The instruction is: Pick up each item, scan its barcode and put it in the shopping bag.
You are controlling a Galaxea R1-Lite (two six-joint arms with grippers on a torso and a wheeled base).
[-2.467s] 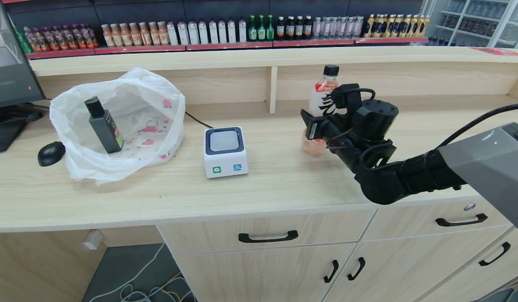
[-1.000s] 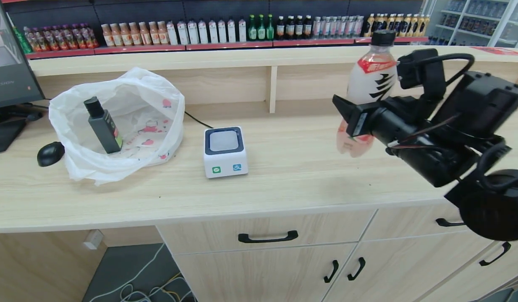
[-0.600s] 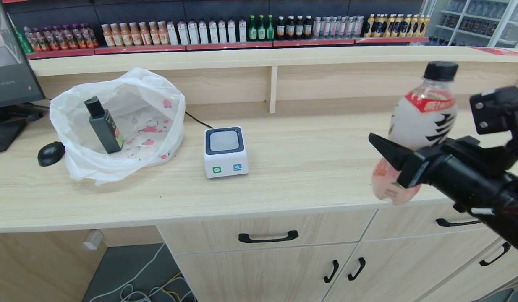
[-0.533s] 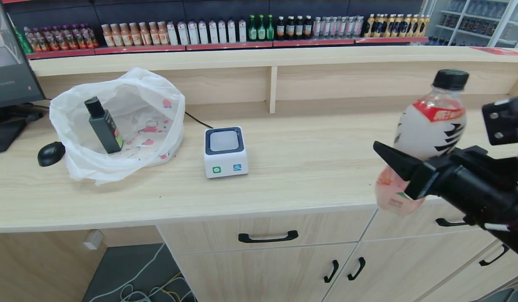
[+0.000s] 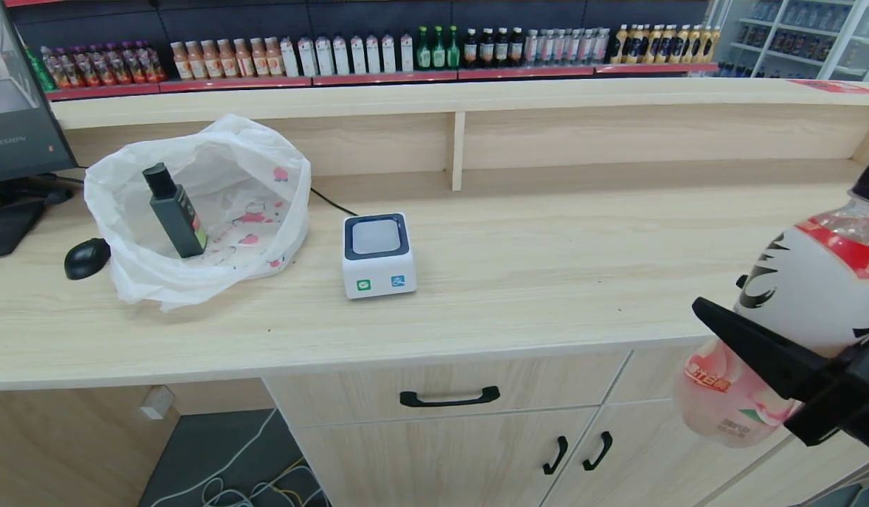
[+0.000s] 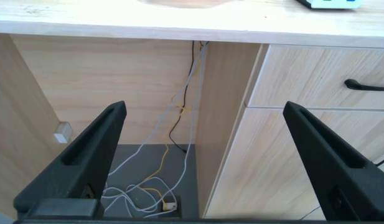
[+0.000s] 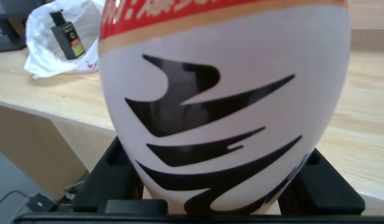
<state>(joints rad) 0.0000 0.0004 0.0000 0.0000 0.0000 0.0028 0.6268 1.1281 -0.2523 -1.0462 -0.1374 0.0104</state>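
1. The right tool (image 7: 216,183) is pinching the drink bottle (image 5: 808,296), with one black finger on each side of its white, black-striped body.
2. The drink bottle sits at about 4 o'clock in the head view. It is off the surface (image 5: 519,282) and out past its front edge, in front of the drawers (image 5: 336,394). It tilts, with the dark cap toward 1 o'clock and the pink base toward 7 o'clock.
3. The left tool (image 6: 204,112) has its fingers spread wide with nothing between them. It is above the level of the surface, facing the cabinet front and the loose cables (image 6: 160,193) on the floor.
4. The shopping bag (image 5: 265,183) stands open on the surface at about 10 o'clock. A dark green bottle (image 5: 175,211) leans inside it.
5. The white scanner (image 5: 377,255) sits at 3 o'clock from the shopping bag, near it but apart, and well apart from the drink bottle.
6. A black mouse (image 5: 86,258) lies just beside the shopping bag at its 9 o'clock.
7. At 12 o'clock, behind the surface, a shelf (image 5: 378,76) carries rows of bottles.
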